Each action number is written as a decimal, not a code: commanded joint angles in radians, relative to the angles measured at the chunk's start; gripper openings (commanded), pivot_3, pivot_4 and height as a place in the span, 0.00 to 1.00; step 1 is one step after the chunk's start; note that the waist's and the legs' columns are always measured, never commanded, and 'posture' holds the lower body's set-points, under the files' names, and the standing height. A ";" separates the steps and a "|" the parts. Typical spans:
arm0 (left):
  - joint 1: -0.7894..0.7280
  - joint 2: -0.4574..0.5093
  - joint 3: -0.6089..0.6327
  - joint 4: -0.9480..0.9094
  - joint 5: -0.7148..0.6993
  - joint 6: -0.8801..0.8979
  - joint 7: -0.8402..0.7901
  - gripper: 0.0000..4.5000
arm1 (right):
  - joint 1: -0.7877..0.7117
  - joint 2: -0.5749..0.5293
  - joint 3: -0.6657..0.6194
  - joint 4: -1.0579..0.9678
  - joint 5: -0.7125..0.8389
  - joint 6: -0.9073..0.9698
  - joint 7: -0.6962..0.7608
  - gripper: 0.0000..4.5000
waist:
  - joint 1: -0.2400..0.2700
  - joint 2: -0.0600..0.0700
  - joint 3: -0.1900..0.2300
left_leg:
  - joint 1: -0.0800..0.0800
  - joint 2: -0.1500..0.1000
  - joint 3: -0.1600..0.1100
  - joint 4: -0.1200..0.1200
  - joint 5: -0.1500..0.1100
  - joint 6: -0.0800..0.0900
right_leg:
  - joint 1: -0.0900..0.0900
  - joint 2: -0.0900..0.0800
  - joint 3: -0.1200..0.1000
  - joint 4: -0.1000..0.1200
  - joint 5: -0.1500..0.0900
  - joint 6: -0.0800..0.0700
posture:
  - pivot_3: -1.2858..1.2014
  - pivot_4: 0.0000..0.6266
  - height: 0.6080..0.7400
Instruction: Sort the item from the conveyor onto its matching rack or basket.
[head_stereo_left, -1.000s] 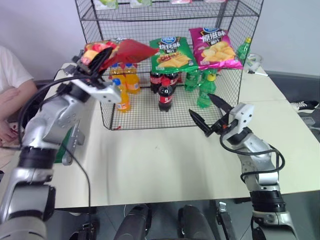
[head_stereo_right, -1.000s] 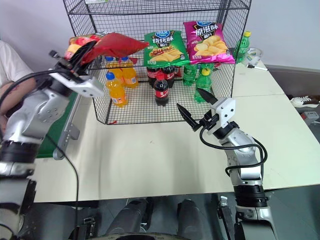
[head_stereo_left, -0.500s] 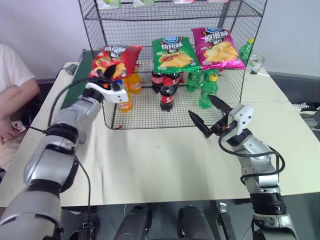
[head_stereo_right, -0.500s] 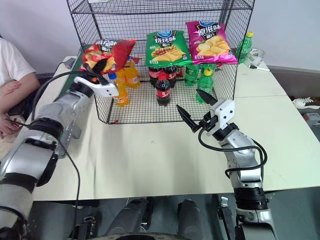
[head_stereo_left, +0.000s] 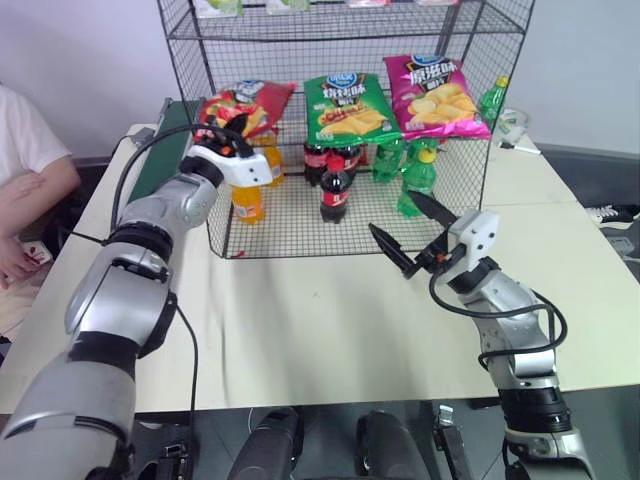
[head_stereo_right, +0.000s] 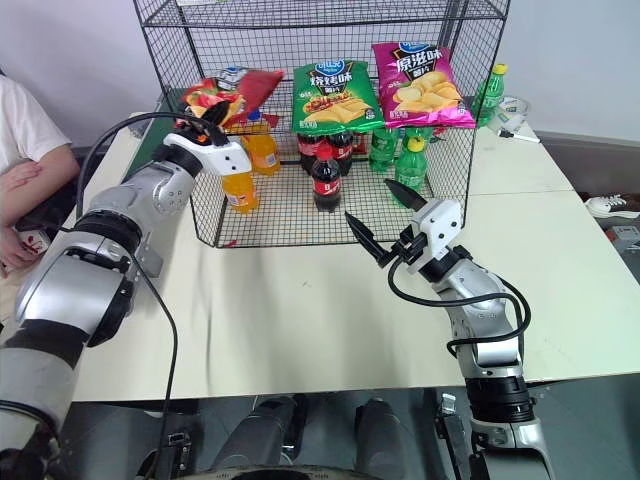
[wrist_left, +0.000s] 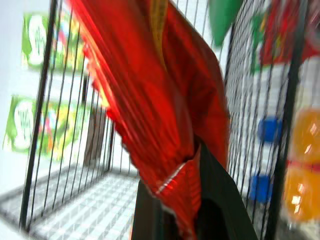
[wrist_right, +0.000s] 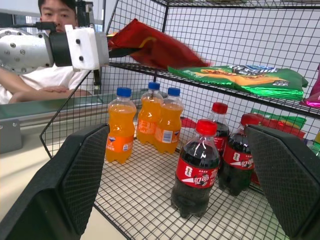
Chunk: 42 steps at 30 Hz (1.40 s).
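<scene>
The red chip bag (head_stereo_left: 243, 106) is pinched at its lower edge by the left gripper (head_stereo_left: 222, 137), fingers clamped tight on the foil, and is carried out over the left end of the chip tier of the black wire rack (head_stereo_left: 345, 25). The bag is tilted, its free end reaching in toward the green chip bag (head_stereo_left: 345, 105), which lies flat on the same tier just beside the magenta chip bag (head_stereo_left: 440, 95). That open spot on the left is judged the matching slot, since chip bags are grouped on this tier and bottles are kept below: orange soda bottles (head_stereo_left: 250, 185), cola bottles (head_stereo_left: 334, 180), green bottles (head_stereo_left: 410, 172). The bag seems held by an edge so it can be slid in flat between the tiers. Whether it already rests on the wire cannot be told. The right gripper (head_stereo_left: 412, 233) is held over the table (head_stereo_left: 320, 330) in front of the rack, fingers spread wide, nothing in it, kept clear of the placement. The conveyor (head_stereo_left: 155, 160) is seen left of the rack. A person's arm (head_stereo_left: 30, 200) is at the left edge.
</scene>
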<state>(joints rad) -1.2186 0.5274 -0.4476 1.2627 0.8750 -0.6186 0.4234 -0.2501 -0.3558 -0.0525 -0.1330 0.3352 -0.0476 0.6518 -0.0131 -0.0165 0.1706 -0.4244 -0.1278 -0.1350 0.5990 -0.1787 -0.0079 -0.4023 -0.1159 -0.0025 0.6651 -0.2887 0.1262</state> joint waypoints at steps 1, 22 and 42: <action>-0.023 0.008 -0.017 0.008 -0.011 -0.007 0.009 0.01 | -0.002 -0.009 -0.002 -0.045 -0.001 -0.002 -0.002 1.00 | 0.000 0.000 0.000 | 0.000 0.000 0.000 0.000 0.000 0.000 | 0.000 0.000 0.000 0.000 0.000 0.000 | 0.52 0.24 1.00; -0.056 -0.049 0.012 0.055 -0.100 0.215 -0.026 0.01 | 0.001 -0.016 0.002 -0.051 0.000 0.013 0.002 1.00 | -0.002 0.000 0.000 | -0.001 0.000 0.000 0.001 0.000 0.000 | 0.000 0.000 0.000 0.001 0.000 0.000 | 0.52 0.24 1.00; 0.248 0.196 0.130 -0.433 -0.288 -0.038 -0.231 0.72 | -0.001 -0.028 0.002 -0.037 -0.010 0.012 0.006 1.00 | -0.010 0.000 -0.001 | 0.000 0.000 0.001 0.001 0.000 0.000 | -0.001 0.000 0.002 0.001 0.000 0.000 | 0.52 0.24 1.00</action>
<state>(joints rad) -0.9999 0.6853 -0.3618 0.9517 0.6347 -0.6356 0.2344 -0.2381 -0.3765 -0.0444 -0.1420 0.3214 -0.0269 0.6540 -0.0235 -0.0163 0.1699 -0.4242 -0.1272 -0.1340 0.5995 -0.1787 -0.0078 -0.4040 -0.1159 -0.0004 0.6666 -0.2887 0.1262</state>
